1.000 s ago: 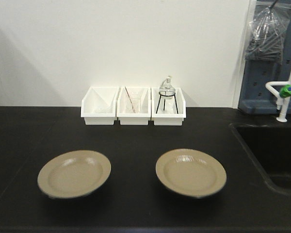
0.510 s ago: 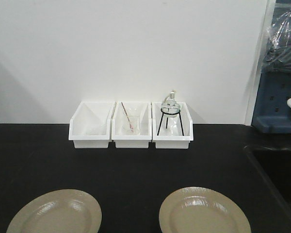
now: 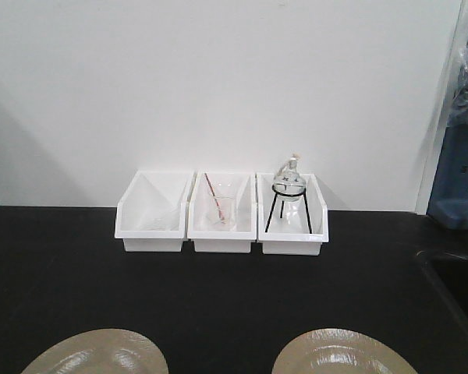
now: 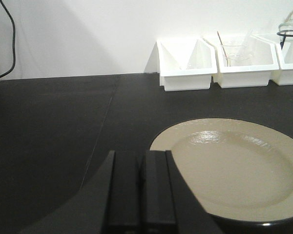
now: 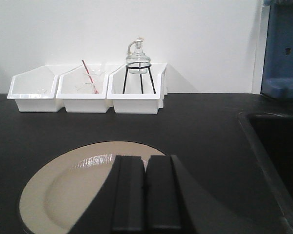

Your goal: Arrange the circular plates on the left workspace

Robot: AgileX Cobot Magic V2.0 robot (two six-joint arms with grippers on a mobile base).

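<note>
Two round beige plates lie on the black countertop (image 3: 78, 280). In the front view only their far rims show at the bottom edge: the left plate (image 3: 101, 358) and the right plate (image 3: 343, 357). The left wrist view has the left plate (image 4: 234, 165) to the right of my left gripper (image 4: 142, 156), whose fingers are pressed together, holding nothing, at the plate's near left rim. In the right wrist view my right gripper (image 5: 145, 160) is shut and empty above the right half of the right plate (image 5: 73, 190).
Three white bins (image 3: 222, 214) stand in a row against the back wall; the middle one holds a glass beaker with a red rod, the right one a flask on a black tripod (image 3: 290, 195). The sunken sink basin (image 5: 278, 146) lies at the right.
The front view has moved forward: the bins look larger and lower, and the plates have slid down to the bottom edge. The plates themselves have not shifted on the counter.
</note>
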